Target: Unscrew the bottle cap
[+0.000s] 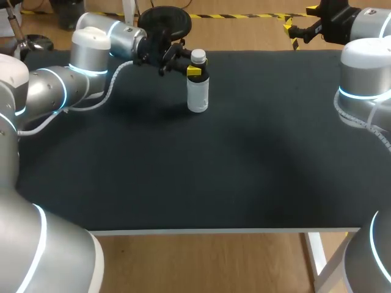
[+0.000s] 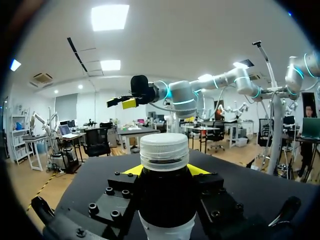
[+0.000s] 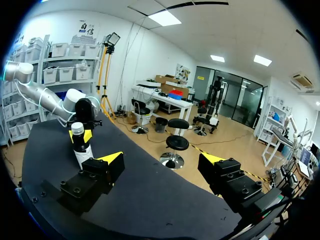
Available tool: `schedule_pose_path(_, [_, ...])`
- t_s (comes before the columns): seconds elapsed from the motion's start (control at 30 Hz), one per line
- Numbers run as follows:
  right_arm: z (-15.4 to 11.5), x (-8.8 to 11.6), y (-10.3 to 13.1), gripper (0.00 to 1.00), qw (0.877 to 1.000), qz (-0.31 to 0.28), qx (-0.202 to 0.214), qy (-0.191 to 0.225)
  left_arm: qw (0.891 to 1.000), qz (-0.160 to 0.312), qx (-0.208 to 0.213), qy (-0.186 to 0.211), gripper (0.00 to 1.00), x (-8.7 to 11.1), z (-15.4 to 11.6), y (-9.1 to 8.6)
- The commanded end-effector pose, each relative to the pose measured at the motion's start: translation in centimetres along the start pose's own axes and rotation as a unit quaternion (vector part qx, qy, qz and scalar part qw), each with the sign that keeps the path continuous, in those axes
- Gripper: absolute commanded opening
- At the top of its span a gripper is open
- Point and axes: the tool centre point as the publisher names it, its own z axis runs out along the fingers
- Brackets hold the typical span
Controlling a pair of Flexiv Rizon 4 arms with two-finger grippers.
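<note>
One bottle (image 1: 197, 91) in left claw (image 1: 193, 71), near far table (image 1: 256, 183) edge.

No legible text on anything at the table. Bottle (image 1: 197, 94): no print I can make out in any view. Cap (image 2: 164, 150): plain white, ribbed, no markings. Tabletop (image 1: 244, 152): plain black, no labels or numbers.
</note>
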Motion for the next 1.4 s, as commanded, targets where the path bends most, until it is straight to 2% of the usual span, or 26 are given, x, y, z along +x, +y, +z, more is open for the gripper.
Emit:
schedule_pose_path(0.03, [-0.01,-0.03,-0.03,1.0,1.0,0.0,0.0,0.0,0.999,0.002,0.005,0.031,0.0,-0.63,-0.33,0.42])
schedule_pose_path(1.4, [-0.01,-0.03,-0.03,1.0,1.0,0.0,0.0,0.0,1.0,-0.003,0.007,0.023,0.0,-0.58,-0.56,0.61])
